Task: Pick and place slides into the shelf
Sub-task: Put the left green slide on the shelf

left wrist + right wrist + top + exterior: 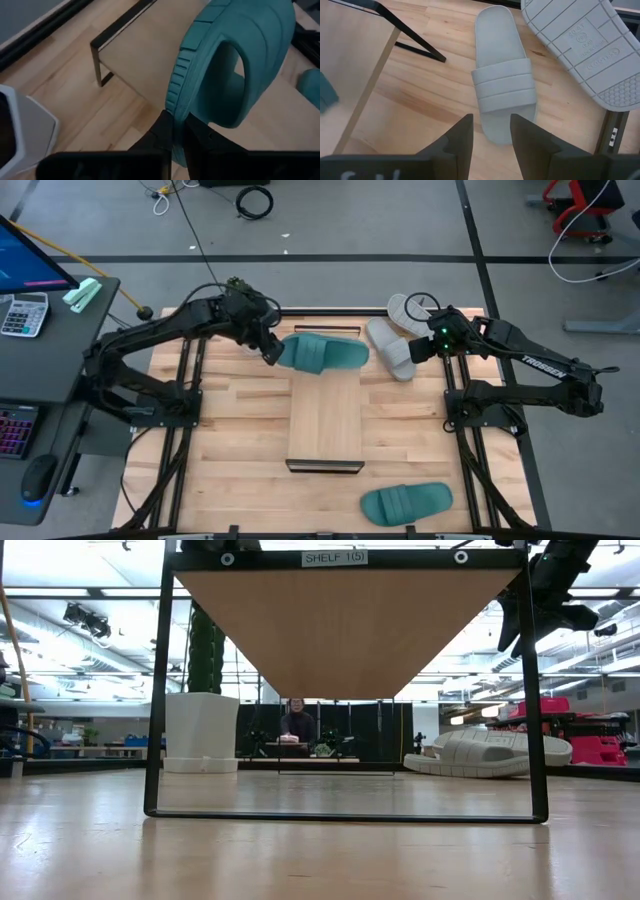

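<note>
On the plank counter, the shelf is our landmark. At its far end we see the left hand clenched on the edge of a teal slide, held over that end. Just beyond the shelf's far right corner, the right hand, fingers parted and grasping nothing, hovers over an upright grey slide; a second grey slide lies sole-up beside it. Another teal slide rests off the shelf's near right corner.

Teal ribbed slides, light grey slides, pale wood shelf
</note>
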You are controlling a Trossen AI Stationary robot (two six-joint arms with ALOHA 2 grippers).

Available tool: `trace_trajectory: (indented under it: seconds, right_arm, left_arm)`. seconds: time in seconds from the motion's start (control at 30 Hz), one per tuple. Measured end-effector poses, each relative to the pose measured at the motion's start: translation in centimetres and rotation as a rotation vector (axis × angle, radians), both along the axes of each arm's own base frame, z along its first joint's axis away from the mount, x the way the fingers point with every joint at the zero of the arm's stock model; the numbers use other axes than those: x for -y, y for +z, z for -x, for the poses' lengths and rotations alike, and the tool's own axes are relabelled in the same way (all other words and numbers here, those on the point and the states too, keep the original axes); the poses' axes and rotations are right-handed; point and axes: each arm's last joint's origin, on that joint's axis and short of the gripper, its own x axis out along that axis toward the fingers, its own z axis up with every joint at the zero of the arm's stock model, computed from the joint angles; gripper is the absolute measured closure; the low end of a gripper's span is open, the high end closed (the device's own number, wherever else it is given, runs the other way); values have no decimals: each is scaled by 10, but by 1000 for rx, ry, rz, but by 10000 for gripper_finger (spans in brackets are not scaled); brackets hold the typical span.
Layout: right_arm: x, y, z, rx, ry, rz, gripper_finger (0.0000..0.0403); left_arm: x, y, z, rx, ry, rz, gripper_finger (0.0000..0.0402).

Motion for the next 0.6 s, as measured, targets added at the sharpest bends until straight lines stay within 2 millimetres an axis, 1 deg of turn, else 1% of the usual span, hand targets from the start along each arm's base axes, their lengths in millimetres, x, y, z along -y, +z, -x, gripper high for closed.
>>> trace_trajectory:
  seconds: [0.13,0.23,0.33,0.47,0.6]
  right_arm:
    - [0,0,0,4,-6,-3,265]
    - [0,0,0,4,-6,-3,265]
    - [0,0,0,8,-6,-1,265]
    - [0,0,0,8,-6,-1,265]
    - [0,0,0,8,-6,-1,265]
  left_arm:
    - [-4,-11,-10,-21,5,65,379]
    - [-7,-19,-17,-49,13,75,373]
    - [-10,-21,-23,-26,24,67,374]
    - [-14,-17,-27,44,46,60,380]
    - [-20,-16,-24,50,61,81,375]
